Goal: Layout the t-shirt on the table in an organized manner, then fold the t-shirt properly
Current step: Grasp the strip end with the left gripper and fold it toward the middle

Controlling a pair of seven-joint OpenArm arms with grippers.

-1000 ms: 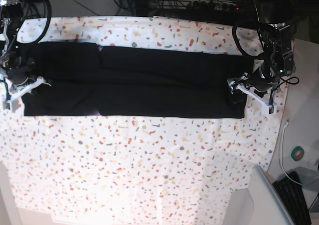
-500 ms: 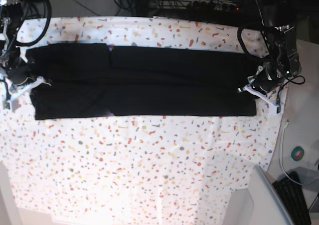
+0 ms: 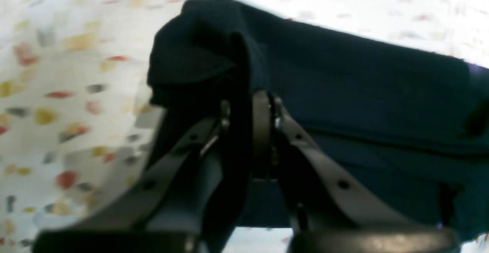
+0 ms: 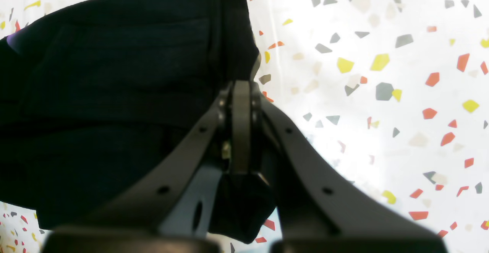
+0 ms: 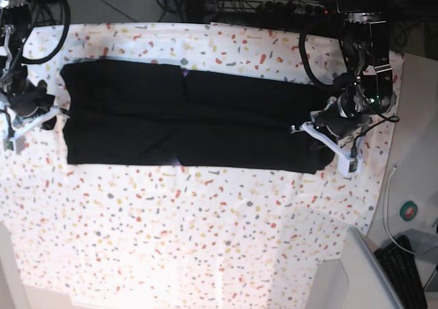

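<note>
Currently no brand, label or legible writing shows on anything. Left gripper (image 3: 246, 109): jaws nearly together, pinching a bunched end of the black t-shirt (image 5: 191, 120). Right gripper (image 4: 240, 92): jaws fully closed just beside the opposite edge. T-shirt lies as a long band between both grippers on the speckled table (image 5: 205, 227); a purple speck shows at its far edge.

Black t-shirt (image 5: 185, 120) lies as long band across far half of speckled tabletop (image 5: 205, 227). Left tool (image 5: 327, 141) at band's right end, cloth bunched there. Right tool (image 5: 35, 117) just beside left end. Keyboard (image 5: 404, 271) at lower right corner.
</note>
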